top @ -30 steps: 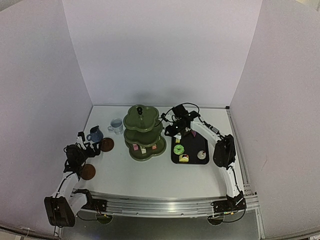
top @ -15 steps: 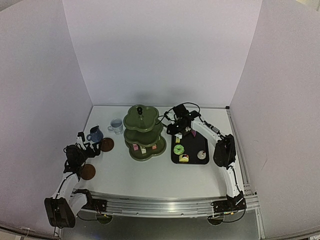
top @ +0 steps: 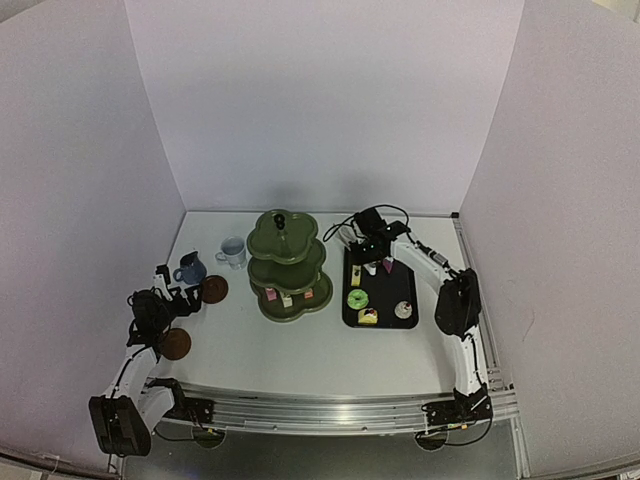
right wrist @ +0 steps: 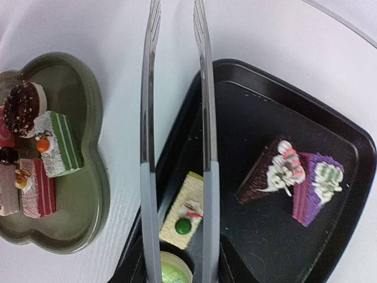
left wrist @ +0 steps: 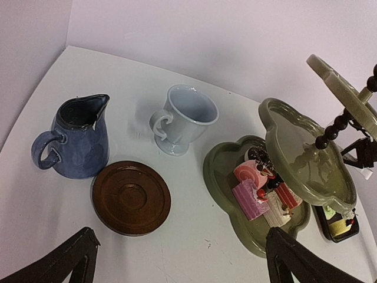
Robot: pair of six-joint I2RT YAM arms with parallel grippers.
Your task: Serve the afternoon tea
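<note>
The green three-tier stand point(top: 287, 265) sits mid-frame in the overhead view on the white surface point(top: 300, 350), with the black tray point(top: 385, 295) just to its right. The right pincer point(top: 367, 246) hangs over the tray's upper end, pinching the metal tongs point(right wrist: 203, 118). In its wrist view the two tong arms run up from the bottom edge and stand apart. A cream slice point(right wrist: 182, 215) topped with a green ball lies on the tray between them. A chocolate wedge point(right wrist: 270, 172) and a purple wedge point(right wrist: 315, 190) lie side by side at centre right of that view, and a green doughnut point(right wrist: 175, 272) shows at the bottom edge. At the left, the stand's bottom tier carries a chocolate doughnut point(right wrist: 22, 106), a green-striped square point(right wrist: 59, 144) and a red-striped square point(right wrist: 38, 188).

The left pincer point(left wrist: 179, 244) sits at centre left of the overhead view, spread wide and holding nothing. Its wrist view shows the dark blue jug point(left wrist: 76, 138) at left and the pale mug point(left wrist: 185, 121) at upper centre, both upright. One brown saucer point(left wrist: 131, 197) lies flat just beside the blue jug. The second saucer point(top: 175, 344) lies at lower left of the overhead view, close by the left arm.
</note>
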